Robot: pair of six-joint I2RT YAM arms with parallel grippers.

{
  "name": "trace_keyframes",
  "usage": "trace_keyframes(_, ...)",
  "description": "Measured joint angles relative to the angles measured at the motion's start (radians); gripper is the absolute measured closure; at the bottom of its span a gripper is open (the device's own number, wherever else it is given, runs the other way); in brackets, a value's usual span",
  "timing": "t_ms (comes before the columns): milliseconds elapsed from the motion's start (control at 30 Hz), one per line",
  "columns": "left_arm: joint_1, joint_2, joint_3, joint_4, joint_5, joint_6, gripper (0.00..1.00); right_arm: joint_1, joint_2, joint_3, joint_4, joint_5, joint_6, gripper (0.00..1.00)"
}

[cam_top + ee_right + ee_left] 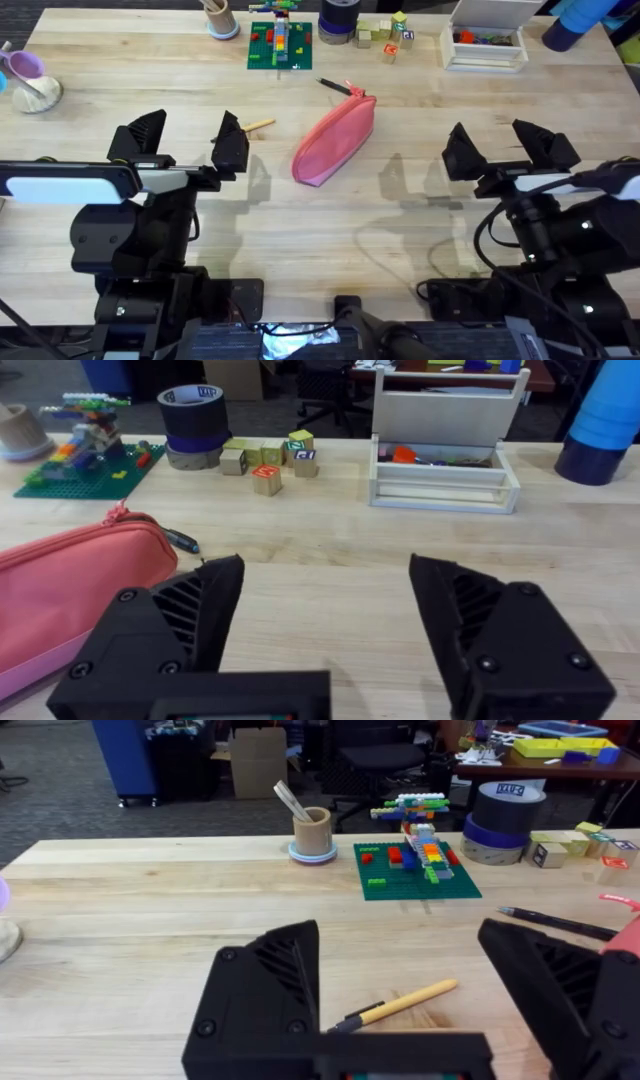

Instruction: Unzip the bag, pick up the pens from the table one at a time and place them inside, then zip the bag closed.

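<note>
soft pink fabric pouch (335, 140) lies mid-frame, still zipped, pull tab at its upper end by the thin black pen (334, 86). left gripper (188, 140) and right gripper (511, 148) both spread, empty. you pin the pouch's lower end with left, pinch the tab with right.

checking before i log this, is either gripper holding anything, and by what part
Nothing is held: the left gripper and the right gripper are both open and empty.

Black ribbed fingers (190, 615), white links.
</note>
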Motion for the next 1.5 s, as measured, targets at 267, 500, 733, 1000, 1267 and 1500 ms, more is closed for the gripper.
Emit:
trace_keyframes(267,0.0,0.0,0.0,0.0,0.0,0.003,0.005,0.0,0.0,0.001,-0.014,0.0,0.0,0.005)
trace_keyframes(500,0.0,0.0,0.003,-0.004,0.001,0.0,0.007,0.0,0.0,0.002,-0.013,0.001,-0.001,0.006)
trace_keyframes(733,0.0,0.01,0.174,-0.334,0.005,-0.102,0.007,0.0,0.038,0.124,-0.266,-0.032,0.019,0.005)
trace_keyframes(1000,0.0,0.132,0.512,-0.606,0.078,-0.151,0.007,0.0,0.28,0.514,-0.62,-0.053,0.06,0.006)
trace_keyframes(1267,0.0,0.332,0.788,-0.804,0.17,-0.161,0.007,0.0,0.545,0.825,-0.855,-0.114,0.071,0.006)
trace_keyframes(1500,0.0,0.456,0.94,-0.871,0.26,-0.164,0.006,0.0,0.69,0.93,-0.909,-0.147,0.074,0.006)
